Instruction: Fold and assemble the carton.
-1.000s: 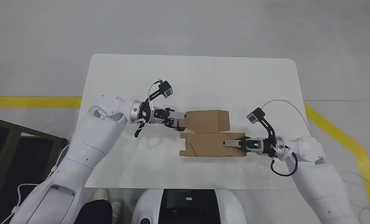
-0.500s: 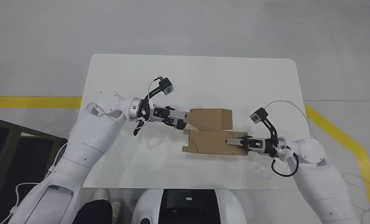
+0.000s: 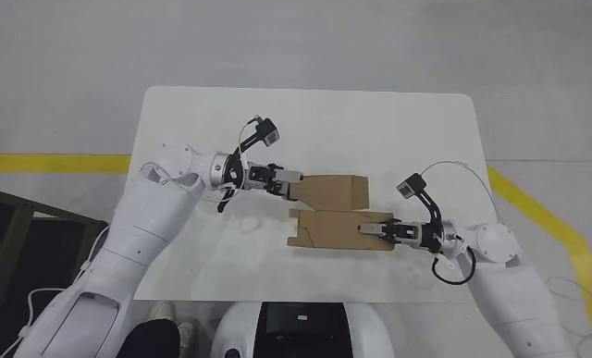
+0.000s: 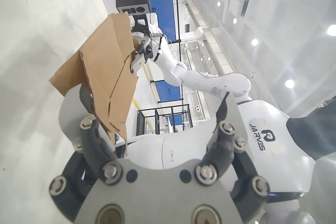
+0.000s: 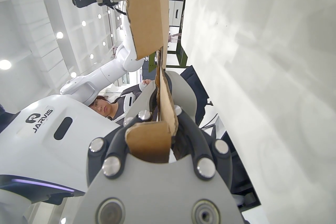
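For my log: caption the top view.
Right gripper clamps the carton; open left gripper at its opposite end, above the white table.

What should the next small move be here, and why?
Probably close the left gripper on the carton's near edge: its fingers stand wide apart with that edge against one of them, while the right gripper clamps the other end.

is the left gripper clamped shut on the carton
No, the left gripper is wide open, one finger well clear of the carton.
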You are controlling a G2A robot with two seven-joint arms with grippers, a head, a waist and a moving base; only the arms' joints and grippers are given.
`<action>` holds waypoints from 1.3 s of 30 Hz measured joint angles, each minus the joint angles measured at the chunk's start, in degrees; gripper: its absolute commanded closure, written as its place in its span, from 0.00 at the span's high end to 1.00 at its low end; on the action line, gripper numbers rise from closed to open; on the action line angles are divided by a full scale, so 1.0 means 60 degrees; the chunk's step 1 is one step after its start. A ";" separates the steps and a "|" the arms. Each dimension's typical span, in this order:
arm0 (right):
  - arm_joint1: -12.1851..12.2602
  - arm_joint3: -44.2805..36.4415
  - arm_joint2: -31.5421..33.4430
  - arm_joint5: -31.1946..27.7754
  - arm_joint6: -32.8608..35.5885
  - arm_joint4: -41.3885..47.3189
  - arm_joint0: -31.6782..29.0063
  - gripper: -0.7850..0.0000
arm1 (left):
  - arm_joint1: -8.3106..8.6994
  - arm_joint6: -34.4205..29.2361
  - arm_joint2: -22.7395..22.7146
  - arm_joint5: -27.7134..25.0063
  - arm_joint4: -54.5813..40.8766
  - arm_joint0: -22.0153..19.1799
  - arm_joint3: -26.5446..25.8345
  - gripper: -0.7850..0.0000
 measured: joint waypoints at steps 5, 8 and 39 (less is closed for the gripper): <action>0.0013 -0.0027 -0.0033 -0.0024 0.0017 -0.0013 0.0017 0.00 | -0.0059 -0.0123 0.0123 0.0041 -0.0100 -0.0079 0.0056 1.00; 0.0023 -0.0036 -0.0036 -0.0018 0.0005 -0.0023 0.0031 0.00 | -0.0081 -0.0203 0.0167 0.0080 -0.0100 -0.0127 0.0106 1.00; 0.0162 -0.0185 -0.0016 0.0206 -0.0103 -0.0431 0.0023 0.00 | -0.0171 -0.0873 0.0579 0.0529 0.0628 -0.0296 0.0654 0.51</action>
